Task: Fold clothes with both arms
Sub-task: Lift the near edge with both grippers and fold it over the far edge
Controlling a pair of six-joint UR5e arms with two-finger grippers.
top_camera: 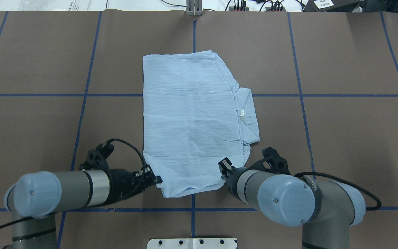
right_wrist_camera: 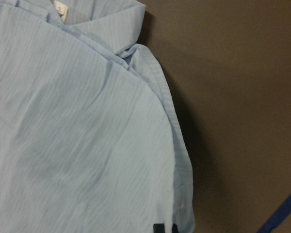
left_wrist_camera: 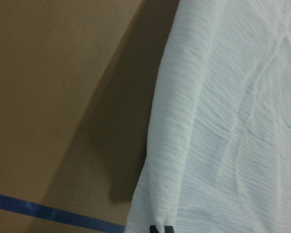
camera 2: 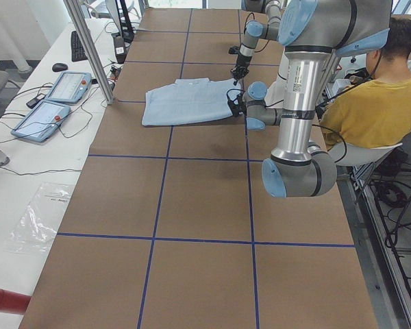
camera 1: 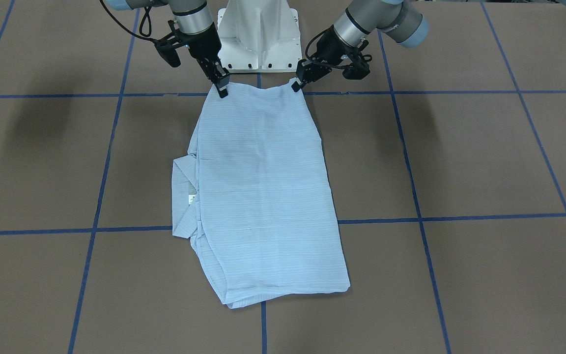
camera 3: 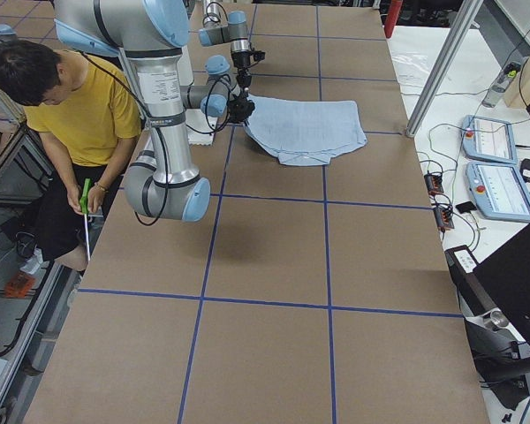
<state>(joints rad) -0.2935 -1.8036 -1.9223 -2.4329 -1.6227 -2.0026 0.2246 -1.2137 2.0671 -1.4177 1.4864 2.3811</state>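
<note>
Folded blue shirt, neck label unreadable, left gripper and right gripper clamped on its corners

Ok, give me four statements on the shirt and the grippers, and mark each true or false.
1. The shirt lies folded on the table. True.
2. Its collar sticks out towards the robot's left. False: it sticks out on the robot's right.
3. The left gripper and the right gripper each pinch a corner of the shirt's edge nearest the robot. True.
4. The label is hidden under the fold. False: it shows white beside the collar.
</note>
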